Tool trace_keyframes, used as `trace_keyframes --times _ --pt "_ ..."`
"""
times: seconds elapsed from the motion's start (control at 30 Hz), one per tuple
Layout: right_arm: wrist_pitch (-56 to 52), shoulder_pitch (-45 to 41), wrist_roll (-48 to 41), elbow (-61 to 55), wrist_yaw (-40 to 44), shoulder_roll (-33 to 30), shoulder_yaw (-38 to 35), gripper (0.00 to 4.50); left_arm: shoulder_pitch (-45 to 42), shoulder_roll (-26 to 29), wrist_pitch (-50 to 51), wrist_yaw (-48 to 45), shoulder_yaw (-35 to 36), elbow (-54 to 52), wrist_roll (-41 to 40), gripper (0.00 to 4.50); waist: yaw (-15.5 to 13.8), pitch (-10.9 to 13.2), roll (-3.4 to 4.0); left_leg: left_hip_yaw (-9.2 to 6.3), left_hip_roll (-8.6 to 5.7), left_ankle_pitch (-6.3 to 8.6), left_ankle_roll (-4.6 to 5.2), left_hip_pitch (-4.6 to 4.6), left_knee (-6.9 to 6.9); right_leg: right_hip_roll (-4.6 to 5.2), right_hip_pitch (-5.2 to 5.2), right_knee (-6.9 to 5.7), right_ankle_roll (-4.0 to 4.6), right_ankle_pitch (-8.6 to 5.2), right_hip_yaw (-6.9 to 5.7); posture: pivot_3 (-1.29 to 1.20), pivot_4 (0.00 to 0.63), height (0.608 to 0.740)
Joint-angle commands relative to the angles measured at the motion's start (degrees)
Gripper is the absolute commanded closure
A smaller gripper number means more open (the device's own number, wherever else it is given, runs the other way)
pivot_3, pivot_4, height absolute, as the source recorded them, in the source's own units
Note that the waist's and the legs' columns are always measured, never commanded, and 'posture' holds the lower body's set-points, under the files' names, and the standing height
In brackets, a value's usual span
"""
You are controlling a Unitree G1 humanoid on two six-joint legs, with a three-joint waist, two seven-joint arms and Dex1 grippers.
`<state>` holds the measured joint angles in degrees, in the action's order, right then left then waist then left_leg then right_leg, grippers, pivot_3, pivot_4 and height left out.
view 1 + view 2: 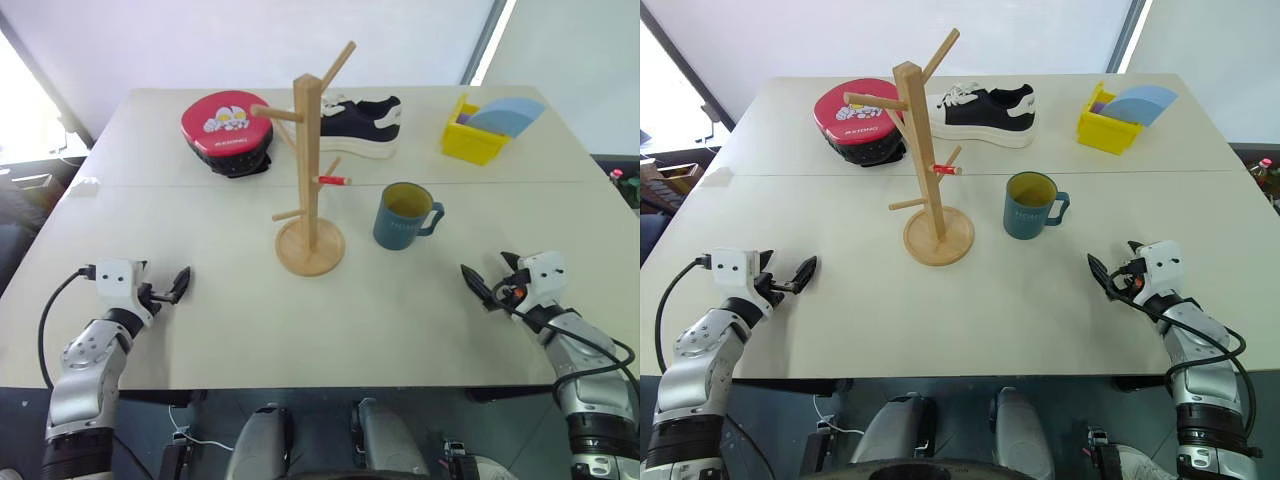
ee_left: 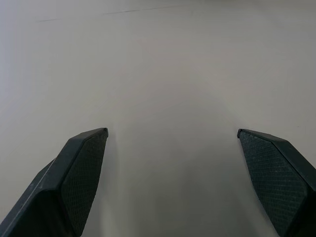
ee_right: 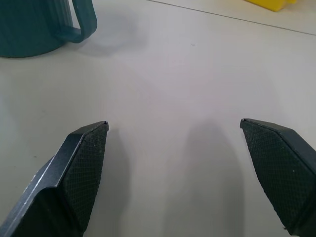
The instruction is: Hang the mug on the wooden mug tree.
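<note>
Left black two-fingered gripper low at 7 o'clock over the pale tabletop, fingers spread wide, nothing between. Right black two-fingered gripper low at 5 o'clock, likewise spread wide and empty.

From the right gripper at roughly 11 o'clock, well apart: blue-teal ceramic mug with yellow inside, upright on the table, loop handle turned toward 3 o'clock. Just beside it at 9 o'clock, not touching: light wooden mug tree on its round disc base, upright post, angled pegs bare, one red-tipped.

Farther off, toward 12 o'clock: red and black round pad, black and white sneaker, yellow plastic box at 1 o'clock.
</note>
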<state>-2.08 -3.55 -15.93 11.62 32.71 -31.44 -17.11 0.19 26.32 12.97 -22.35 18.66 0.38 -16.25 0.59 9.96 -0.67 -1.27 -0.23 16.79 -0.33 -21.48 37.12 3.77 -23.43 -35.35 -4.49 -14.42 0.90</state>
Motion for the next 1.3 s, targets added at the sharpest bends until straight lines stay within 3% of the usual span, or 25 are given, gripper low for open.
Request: trace_keyframes --times 0.03,0.3,0.47,0.67,0.8,1.07,1.3 --pt "0.92 -0.73 0.07 -1.39 -0.27 0.16 -0.15 0.06 -0.51 0.23 -0.67 0.17 0.05 -0.47 0.47 0.00 0.00 0.00 0.00 0.00 0.00 0.00 0.00 0.00 0.00 0.00 0.00 0.00 0.00 0.00 0.00 0.00 0.150 0.735" --pt "0.92 0.12 0.02 -3.11 -0.92 0.80 -0.15 0.06 -1.65 0.27 -0.48 -1.65 -0.23 -0.43 -0.20 0.00 0.01 0.00 0.00 0.01 0.00 0.00 0.00 -0.01 0.00 0.00 0.00 0.00 -0.01 0.01 0.00 0.00 0.150 0.735" --pt "-0.54 0.28 -0.47 -6.34 -0.47 1.29 1.24 0.06 -0.31 0.14 -0.99 -7.18 -2.29 -5.84 -2.80 0.00 0.03 0.00 0.00 0.02 0.00 0.00 0.00 -0.01 0.01 0.00 0.00 0.00 -0.01 0.01 0.00 0.00 0.150 0.735" --pt "-1.61 -1.37 -0.52 -8.28 0.28 1.59 3.51 0.06 4.50 2.35 5.72 -18.70 -9.24 -18.76 -11.05 0.00 0.11 -0.01 0.04 0.02 0.00 0.00 -0.01 -0.02 -0.01 0.02 -0.01 0.02 0.01 0.00 0.01 0.00 0.150 0.735" --pt "-1.76 -2.70 -0.56 -9.13 -0.47 2.55 4.27 0.06 4.72 4.28 9.08 -22.26 -15.11 -25.77 -12.37 0.00 0.04 -0.02 0.06 0.02 0.00 0.00 -0.01 -0.01 0.01 0.03 0.00 0.00 0.03 -0.01 0.01 0.00 0.150 0.735" --pt "0.74 -8.55 1.53 -4.02 -5.20 6.91 5.13 0.06 -2.16 2.73 12.59 -22.28 -25.21 -31.48 -11.62 0.00 0.05 -0.03 0.08 0.06 -0.05 -0.01 -0.01 0.00 0.07 -0.02 0.03 -0.02 0.00 0.01 0.01 0.00 0.150 0.735" --pt "4.90 -14.33 2.73 4.13 -8.28 9.60 4.76 0.06 -4.78 1.91 13.26 -21.38 -26.05 -31.47 -12.19 0.00 0.14 -0.03 0.08 0.08 -0.05 -0.03 0.00 0.04 0.09 -0.18 0.03 -0.11 -0.16 0.10 0.03 0.00 0.150 0.735"
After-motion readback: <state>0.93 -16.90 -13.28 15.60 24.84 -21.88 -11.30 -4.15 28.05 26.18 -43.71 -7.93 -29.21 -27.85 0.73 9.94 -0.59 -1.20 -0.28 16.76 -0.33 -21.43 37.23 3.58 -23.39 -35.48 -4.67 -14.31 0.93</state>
